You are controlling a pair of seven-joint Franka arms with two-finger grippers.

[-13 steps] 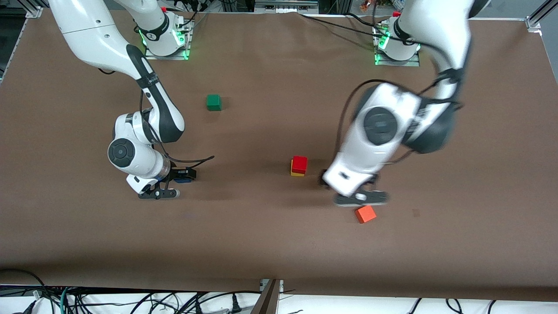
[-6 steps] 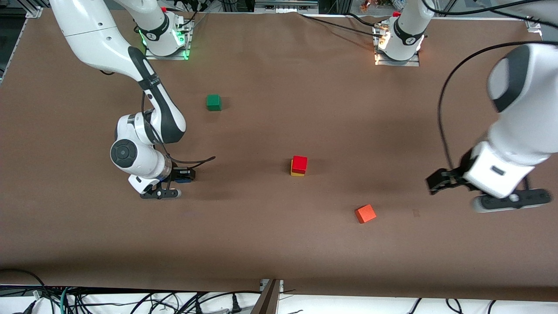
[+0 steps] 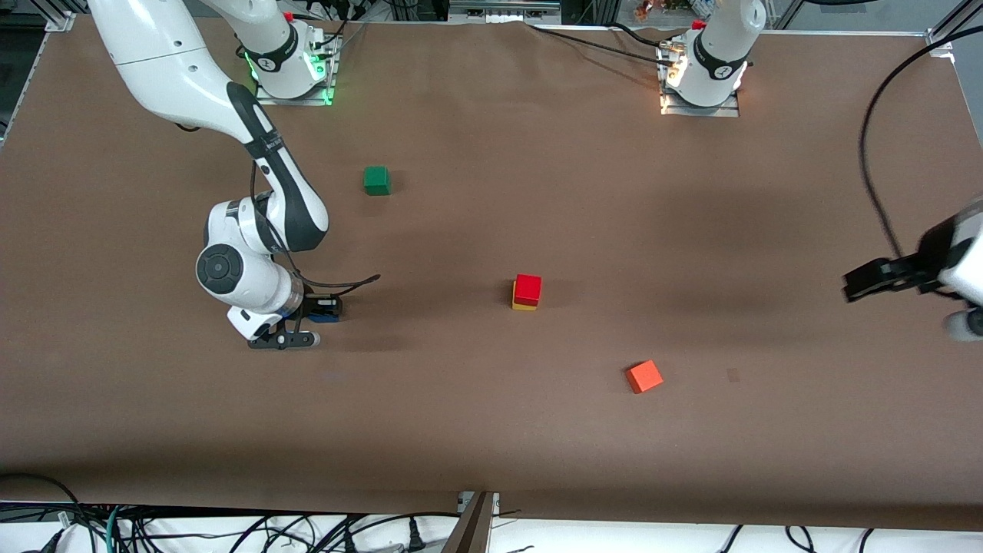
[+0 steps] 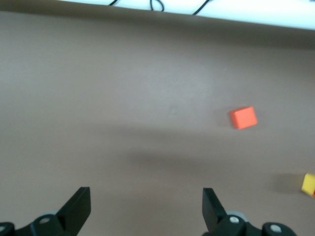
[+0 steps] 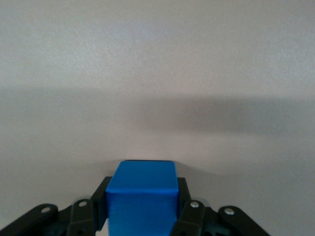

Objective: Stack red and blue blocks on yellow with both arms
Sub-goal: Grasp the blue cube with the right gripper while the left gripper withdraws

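The red block (image 3: 527, 288) sits on top of the yellow cube (image 3: 522, 306) in the middle of the table. The blue block (image 5: 142, 194) rests on the table toward the right arm's end, and only a sliver of the blue block (image 3: 328, 316) shows in the front view. My right gripper (image 5: 142, 204) is shut on it, one finger pressed to each side. My left gripper (image 4: 146, 210) hangs open and empty over bare table at the left arm's end. The left gripper (image 3: 864, 283) is well away from the stack. An edge of the yellow cube (image 4: 309, 183) shows in the left wrist view.
An orange-red cube (image 3: 643, 376) lies nearer to the front camera than the stack, toward the left arm's end. A green cube (image 3: 376, 180) sits farther from the camera, toward the right arm's end. The orange-red cube (image 4: 243, 118) also shows in the left wrist view.
The left arm has swung away from beside the stack toward its own end of the table, still open. The right gripper has shut on the blue block.
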